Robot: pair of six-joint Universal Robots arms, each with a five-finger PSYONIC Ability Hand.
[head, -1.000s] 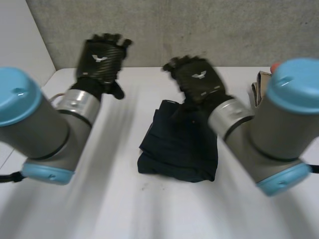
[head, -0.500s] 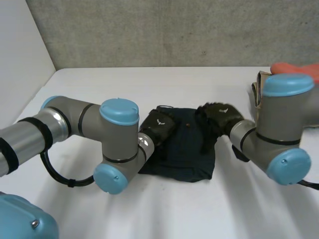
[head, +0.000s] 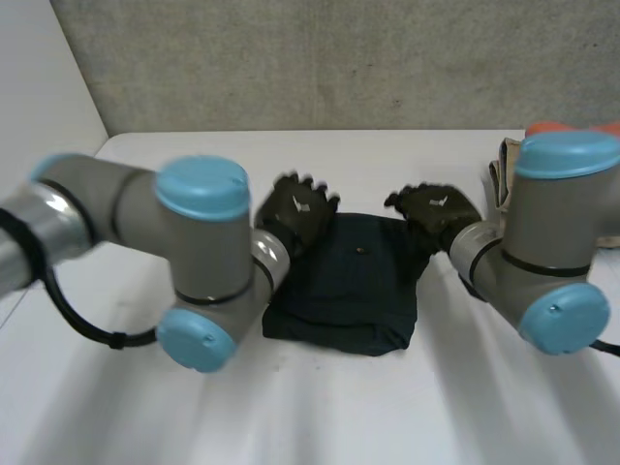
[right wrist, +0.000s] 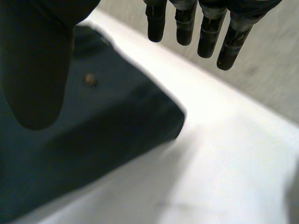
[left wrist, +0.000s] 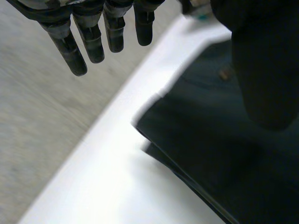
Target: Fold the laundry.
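Note:
A dark blue folded garment (head: 351,286) lies in the middle of the white table (head: 387,407). My left hand (head: 295,211) hovers at its far left corner, open with straight fingers (left wrist: 74,42) holding nothing. My right hand (head: 436,213) is at the far right corner, open too, its fingers (right wrist: 205,28) straight and off the cloth. In the left wrist view the garment (left wrist: 224,154) lies under the thumb, its stacked layers showing at the edge. The right wrist view has a small button on the garment (right wrist: 84,121), next to the thumb.
A beige cloth (head: 502,172) with something red (head: 552,128) on top of it sits at the table's right side, by my right arm. A grey wall (head: 339,58) runs along the table's far edge. Both elbows hang over the near part of the table.
Both hands came down from above the table's far side onto the garment, then slid outward to its far corners. The garment now lies flatter and squarer.

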